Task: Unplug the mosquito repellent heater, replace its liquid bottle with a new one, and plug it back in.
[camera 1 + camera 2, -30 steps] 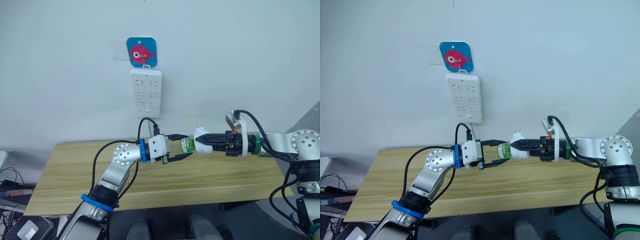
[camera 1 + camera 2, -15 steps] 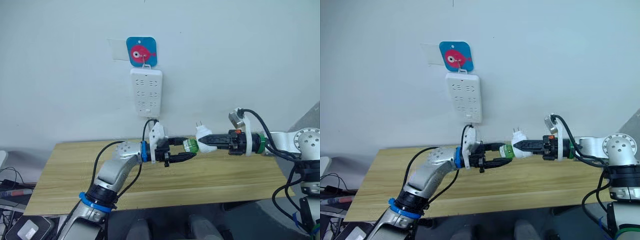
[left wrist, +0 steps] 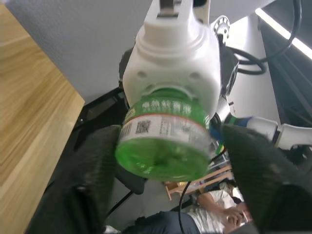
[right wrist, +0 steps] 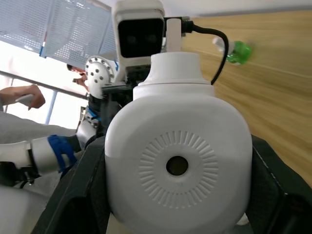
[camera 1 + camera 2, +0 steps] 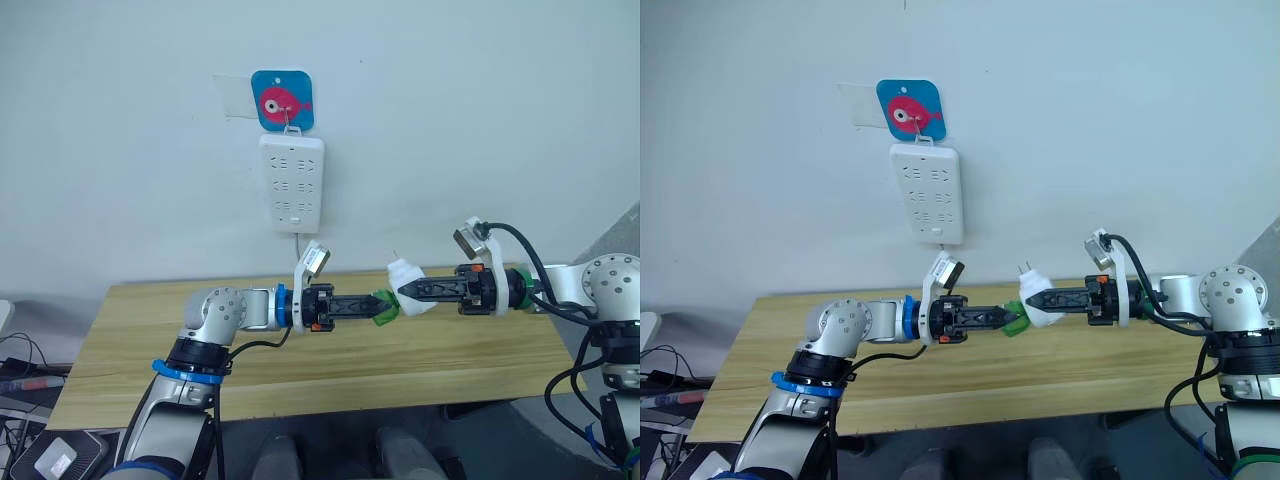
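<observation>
Above light wooden table by pale wall: left end effector open around green bottle, right end effector gripping heater.

Plain pale wall behind, evenly lit. White multi-socket power strip hangs on wall from hook under blue square sticker with pink fish; clear tape patch just beside sticker. Thin white cord drops from strip toward surface. Light wood-grain surface stands against wall. Cables and dark clutter low beside surface's left end. Right wrist view: bright window with mesh panel, person's hand.
</observation>
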